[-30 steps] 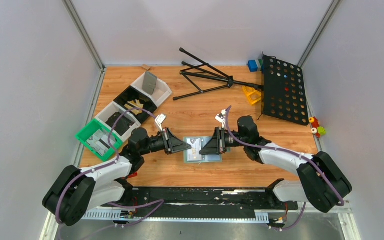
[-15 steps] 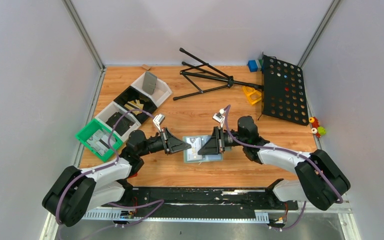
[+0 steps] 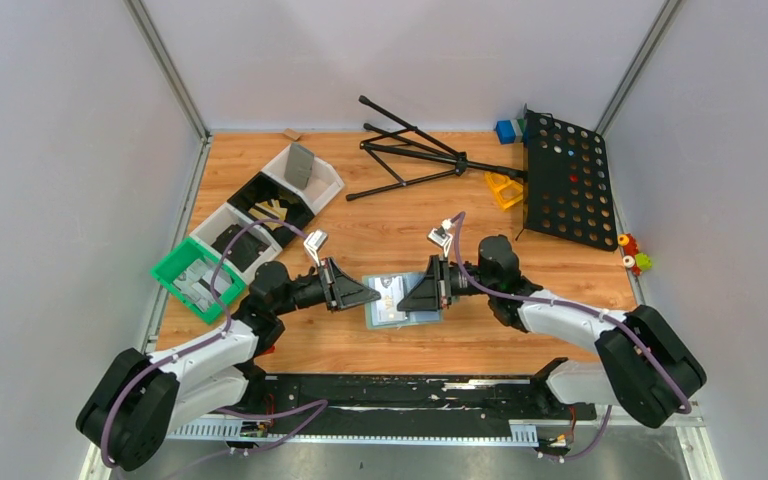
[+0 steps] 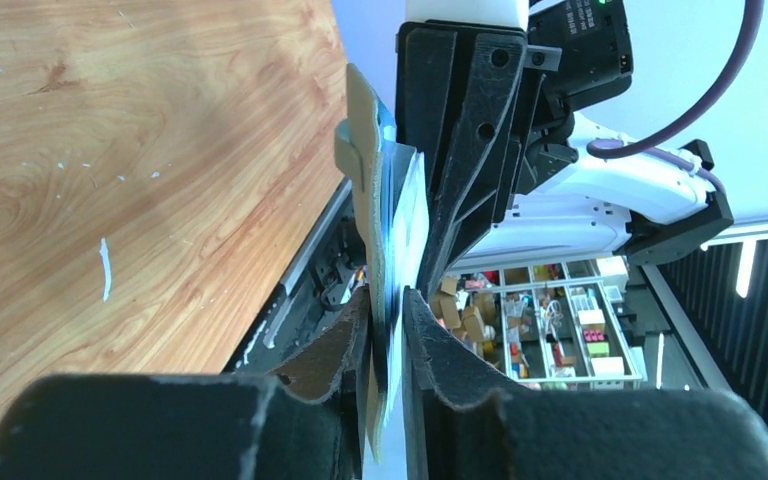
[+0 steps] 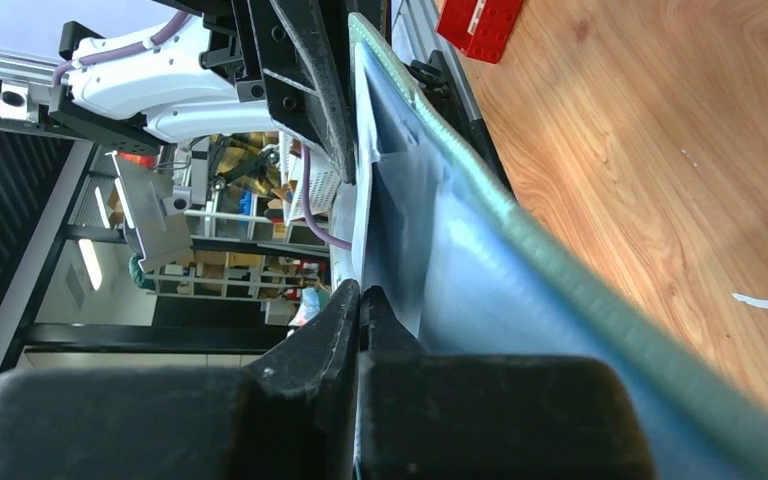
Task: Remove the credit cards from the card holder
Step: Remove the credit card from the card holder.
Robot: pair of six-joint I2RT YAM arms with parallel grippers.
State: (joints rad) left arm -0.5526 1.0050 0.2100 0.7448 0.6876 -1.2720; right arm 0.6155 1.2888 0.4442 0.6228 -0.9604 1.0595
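Observation:
The grey-blue card holder (image 3: pixel 417 312) hangs well above the table's middle, between my two grippers. My left gripper (image 3: pixel 372 294) has the holder's left edge (image 4: pixel 365 180) between its pads. The jaws (image 4: pixel 388 300) stand slightly apart, and a sliver of light shows beside the right pad. From the right, my right gripper (image 3: pixel 407 297) is pinched shut (image 5: pixel 360 295) on a thin whitish credit card (image 5: pixel 362 215). That card sticks out of the holder's blue inside (image 5: pixel 480 250). A printed card face (image 3: pixel 390 290) shows on top of the holder.
A green tray (image 3: pixel 195 278) and white and black bins (image 3: pixel 280 195) stand at the left. A folded black stand (image 3: pixel 410 155) and a perforated black panel (image 3: pixel 568 180) lie at the back right. A red block (image 5: pixel 482 25) rests near the left arm's base.
The right jaws have closed fully on the thin card. The left jaws have loosened from a tight grip on the holder's edge, and the left arm has drawn back slightly.

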